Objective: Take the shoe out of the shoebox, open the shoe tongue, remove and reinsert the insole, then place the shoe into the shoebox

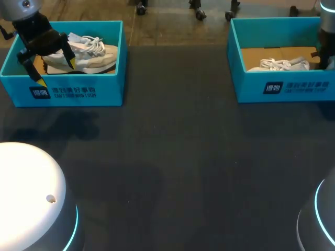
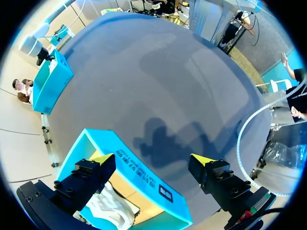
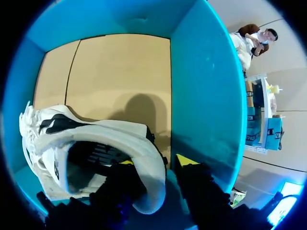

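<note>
R pincer (image 3: pixel 156 163) is down inside the R shoebox (image 1: pixel 246 83), approx 2 o'clock on the table (image 1: pixel 183 157). Its fingers (image 3: pixel 187 165) stand astride the heel collar of the white shoe (image 3: pixel 96 139), one inside the opening and one outside. A sliver of blue shows betw heel and outer finger, so I read it as opening to let go, no longer pinching.

L pincer (image 2: pixel 152 160) is spread wide across the front wall of the L shoebox (image 1: pixel 110 86) at approx 10 o'clock. One finger is over the 2nd shoe (image 1: pixel 91 55), the other over the table. It holds nothing.

Handling, my guess: the shoe is light, w/ a soft upper that gives under squeeze and a stiffer heel and sole. The heel collar looks like the best grab pt. Expect the toe to droop on lift, and the loose laces could snag on the box wall.
</note>
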Robot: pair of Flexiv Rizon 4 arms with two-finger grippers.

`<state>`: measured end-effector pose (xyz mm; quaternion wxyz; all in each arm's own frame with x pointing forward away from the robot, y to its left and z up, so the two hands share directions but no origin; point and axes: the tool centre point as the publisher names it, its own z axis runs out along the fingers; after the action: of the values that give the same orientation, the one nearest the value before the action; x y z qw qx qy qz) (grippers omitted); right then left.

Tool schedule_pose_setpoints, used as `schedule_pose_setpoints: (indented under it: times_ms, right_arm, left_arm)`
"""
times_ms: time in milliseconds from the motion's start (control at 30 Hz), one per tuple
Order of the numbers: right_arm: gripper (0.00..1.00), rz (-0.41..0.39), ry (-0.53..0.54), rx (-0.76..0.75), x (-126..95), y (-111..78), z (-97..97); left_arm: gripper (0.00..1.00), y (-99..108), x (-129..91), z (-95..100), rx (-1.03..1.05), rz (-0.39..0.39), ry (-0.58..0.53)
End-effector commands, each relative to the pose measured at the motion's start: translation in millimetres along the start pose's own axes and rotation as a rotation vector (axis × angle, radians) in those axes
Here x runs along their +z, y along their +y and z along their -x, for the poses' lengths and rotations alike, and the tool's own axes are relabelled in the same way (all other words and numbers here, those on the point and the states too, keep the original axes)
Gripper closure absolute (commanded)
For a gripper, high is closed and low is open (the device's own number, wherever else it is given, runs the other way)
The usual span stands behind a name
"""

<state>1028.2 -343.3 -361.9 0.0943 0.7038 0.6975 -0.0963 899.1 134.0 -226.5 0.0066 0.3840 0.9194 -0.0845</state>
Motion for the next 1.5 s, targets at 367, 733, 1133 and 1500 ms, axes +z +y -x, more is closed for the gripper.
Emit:
schedule_pose_setpoints:
  times_ms: [367,733,1133,1500]
  right_arm:
    - [0.09,0.033,0.019,-0.007,-25,-1.7,0.8]
    - [0.00,0.120,0.065,-0.017,-82,-3.5,-4.9]
    - [0.00,0.125,0.125,-0.045,-148,-25.2,-48.6]
    - [0.00,0.114,0.149,0.000,-182,-61.3,-87.3]
  left_arm:
    - [0.00,0,0,0.5,0.000,0.001,0.003]
    - [0.00,0,0,0.5,0.000,0.001,0.003]
    - [0.00,0,0,0.5,0.000,0.001,0.003]
    - [0.00,0,0,0.5,0.000,0.001,0.003]
